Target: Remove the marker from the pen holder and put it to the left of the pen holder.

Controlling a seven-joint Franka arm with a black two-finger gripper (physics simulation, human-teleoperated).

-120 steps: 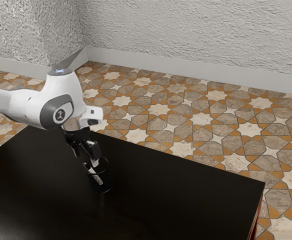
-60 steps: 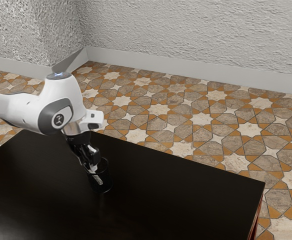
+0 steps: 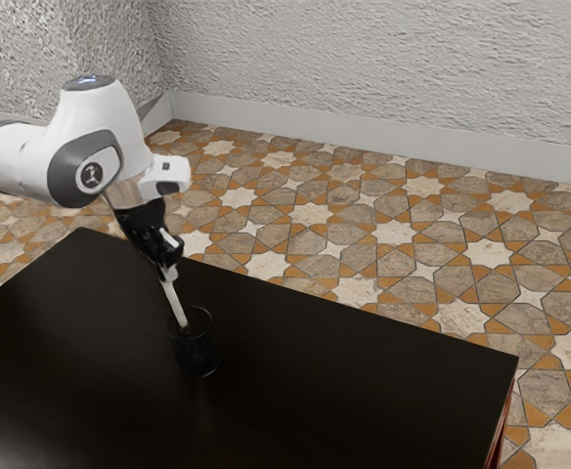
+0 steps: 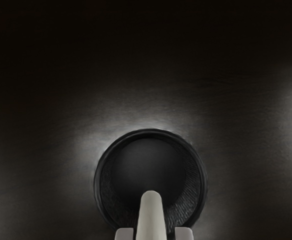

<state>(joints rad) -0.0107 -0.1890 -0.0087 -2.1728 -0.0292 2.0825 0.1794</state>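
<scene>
Your gripper has the marker pinched between fingers, its low end at the pen holder's mouth; the table edges stand apart.

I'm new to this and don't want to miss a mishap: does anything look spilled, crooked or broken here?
Nothing stands out as wrong. The pen holder stands upright on the dark table, with no visible spill or damage. The marker slants from the jaws down to the holder's mouth, which suits taking it out.
</scene>
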